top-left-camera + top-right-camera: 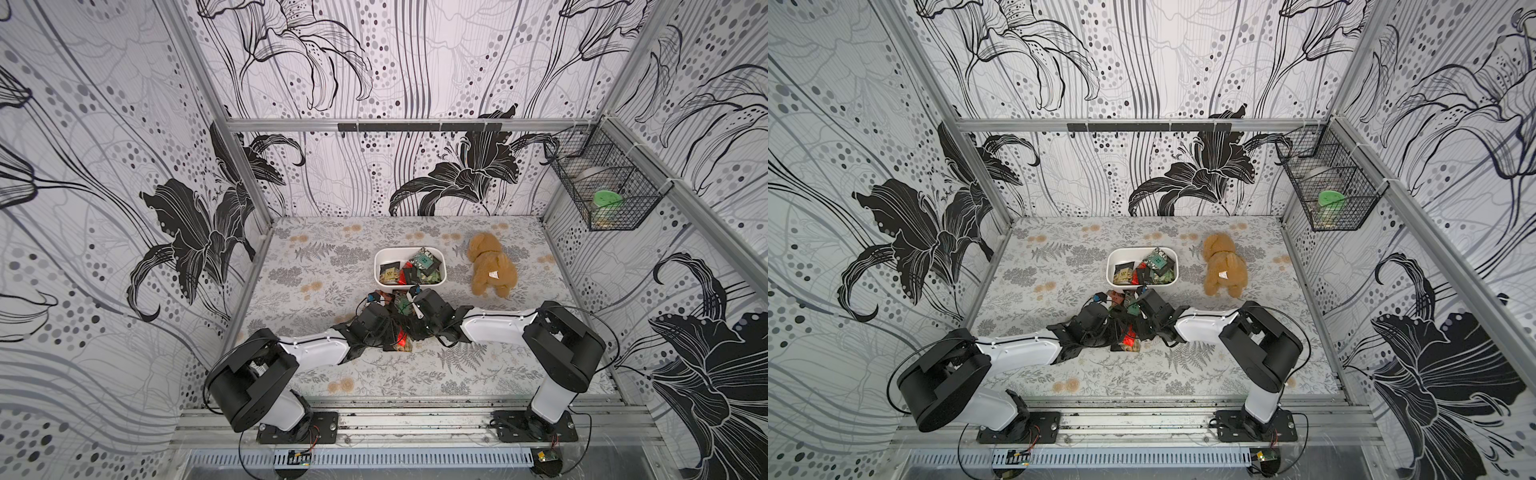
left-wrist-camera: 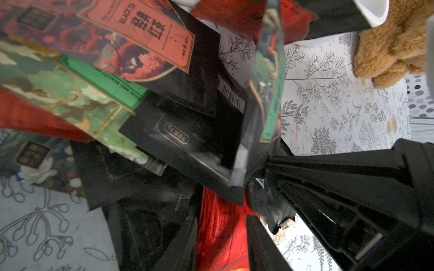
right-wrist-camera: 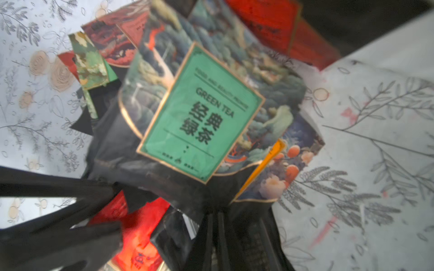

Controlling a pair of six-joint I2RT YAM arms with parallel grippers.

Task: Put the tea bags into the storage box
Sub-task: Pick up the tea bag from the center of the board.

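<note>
both arms stretching low over tea bags (image 1: 384, 297) lying at 6 o'clock of storage box (image 1: 380, 266). right gripper (image 3: 216, 211) pinching green tea bag (image 3: 199, 112); left gripper (image 2: 222, 217) gaping, straddling red tea bag (image 2: 218, 246).

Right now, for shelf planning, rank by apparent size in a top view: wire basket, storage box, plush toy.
Largest: black wire basket, though mounted nearer the camera.
Then white storage box and tan plush toy, alike.

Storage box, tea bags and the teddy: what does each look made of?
Storage box: probably smooth white plastic, with rounded moulded corners and an even sheen.
Green-label tea bag: likely foil or coated film, printed matte label; its dark edges crinkle and glint.
Plush toy: tan fuzzy fabric with a soft visible pile.
</note>
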